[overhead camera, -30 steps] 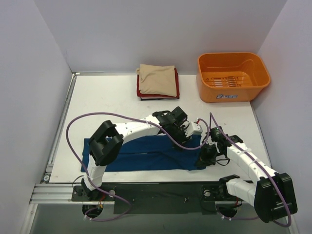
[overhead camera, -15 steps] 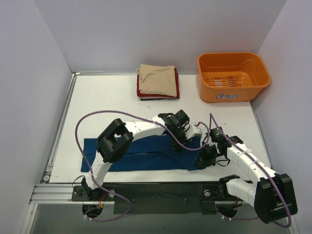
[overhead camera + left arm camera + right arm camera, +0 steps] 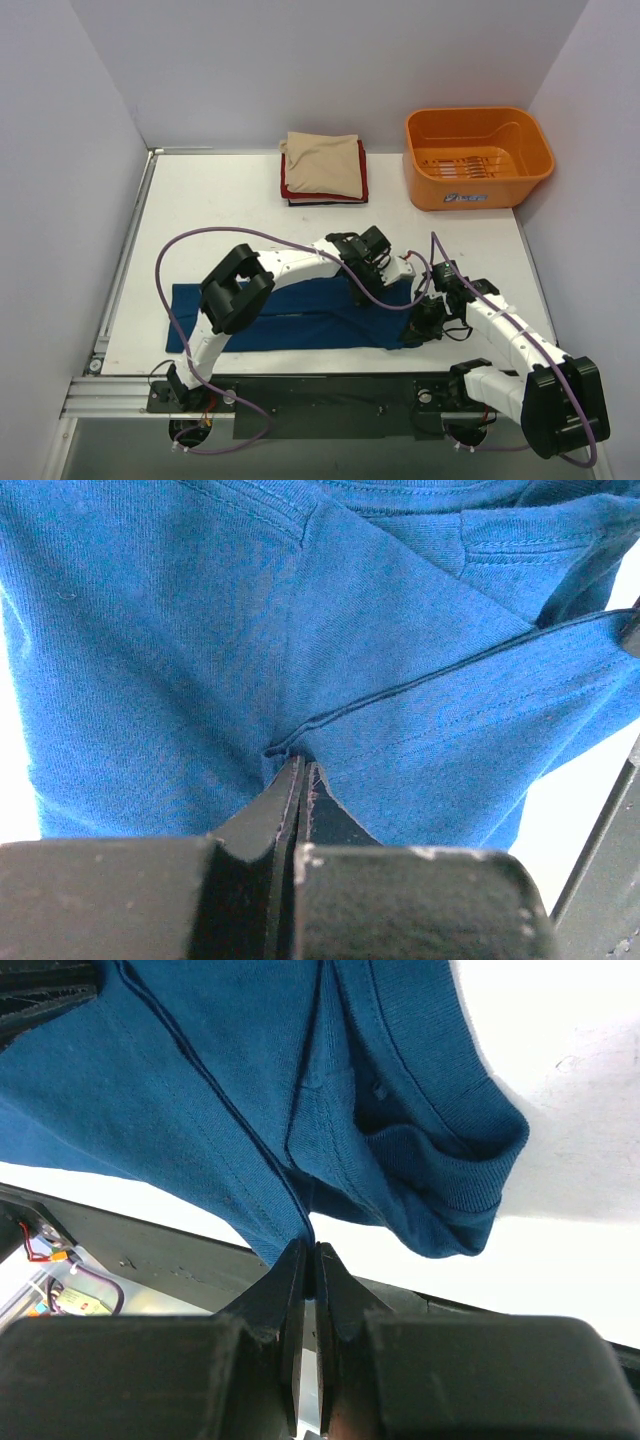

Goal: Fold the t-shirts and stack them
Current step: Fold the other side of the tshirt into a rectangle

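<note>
The dark blue t-shirt (image 3: pixel 290 318) lies spread on the table (image 3: pixel 220 210), stretching away to the left of both grippers. The left gripper (image 3: pixel 303 780) is clamped on a seamed fold of it. Just to its right, the right gripper (image 3: pixel 310 1257) pinches a stitched edge of the same shirt. Well beyond the left gripper sits the folded stack (image 3: pixel 323 168), beige on top. The orange tub (image 3: pixel 478 160) stands beyond the right gripper.
</note>
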Robot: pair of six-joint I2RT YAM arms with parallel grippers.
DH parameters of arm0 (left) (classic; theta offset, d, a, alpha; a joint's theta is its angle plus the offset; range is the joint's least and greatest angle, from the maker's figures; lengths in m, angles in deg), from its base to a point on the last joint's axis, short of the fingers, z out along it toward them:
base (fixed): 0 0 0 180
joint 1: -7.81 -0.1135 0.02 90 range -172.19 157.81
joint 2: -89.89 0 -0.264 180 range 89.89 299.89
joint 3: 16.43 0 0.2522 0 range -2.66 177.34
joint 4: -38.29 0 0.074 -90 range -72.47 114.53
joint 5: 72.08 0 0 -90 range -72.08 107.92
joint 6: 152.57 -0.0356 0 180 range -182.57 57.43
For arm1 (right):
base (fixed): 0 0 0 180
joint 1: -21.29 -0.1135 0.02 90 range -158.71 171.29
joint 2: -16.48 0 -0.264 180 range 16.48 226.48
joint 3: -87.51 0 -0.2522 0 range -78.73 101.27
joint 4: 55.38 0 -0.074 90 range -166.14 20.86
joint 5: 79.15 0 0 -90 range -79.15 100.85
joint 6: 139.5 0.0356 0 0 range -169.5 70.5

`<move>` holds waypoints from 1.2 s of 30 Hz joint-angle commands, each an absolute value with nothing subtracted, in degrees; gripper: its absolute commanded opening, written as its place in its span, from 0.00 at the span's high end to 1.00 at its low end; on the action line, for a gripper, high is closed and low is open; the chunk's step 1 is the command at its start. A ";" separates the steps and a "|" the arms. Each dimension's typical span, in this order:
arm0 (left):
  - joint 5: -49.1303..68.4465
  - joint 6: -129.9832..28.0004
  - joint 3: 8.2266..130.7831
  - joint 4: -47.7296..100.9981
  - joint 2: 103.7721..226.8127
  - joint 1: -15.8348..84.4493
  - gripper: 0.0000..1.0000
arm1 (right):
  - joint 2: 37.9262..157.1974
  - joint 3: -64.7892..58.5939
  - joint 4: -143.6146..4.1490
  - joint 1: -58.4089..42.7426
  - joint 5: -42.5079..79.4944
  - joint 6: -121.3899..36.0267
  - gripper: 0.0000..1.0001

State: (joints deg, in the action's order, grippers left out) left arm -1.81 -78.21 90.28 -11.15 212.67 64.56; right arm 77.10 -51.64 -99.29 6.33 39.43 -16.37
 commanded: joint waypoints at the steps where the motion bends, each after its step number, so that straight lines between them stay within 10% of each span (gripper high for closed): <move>1: -4.57 -76.90 92.44 -12.03 209.17 63.18 1.00 | 75.90 -49.91 -101.66 6.70 40.03 -16.27 1.00; 17: -13.27 -78.21 89.53 -13.17 202.56 59.22 1.00 | 81.61 -36.90 -107.98 5.56 38.36 -22.25 1.00; 20: -23.96 -80.14 91.81 -14.32 203.96 59.22 0.64 | 82.40 -36.80 -108.51 6.09 39.06 -21.90 1.00; 23: -26.12 -80.68 90.94 -9.85 205.19 60.18 0.54 | 81.52 -42.93 -107.99 6.18 40.12 -18.66 1.00; 36: -14.16 -86.39 89.36 -5.17 211.26 62.21 0.62 | 80.73 -53.51 -96.83 6.88 40.47 -11.00 1.00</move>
State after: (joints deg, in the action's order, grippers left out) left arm -16.69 -84.24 89.30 -7.65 210.70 62.26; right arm 80.34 -52.51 -99.20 6.31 40.20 -13.47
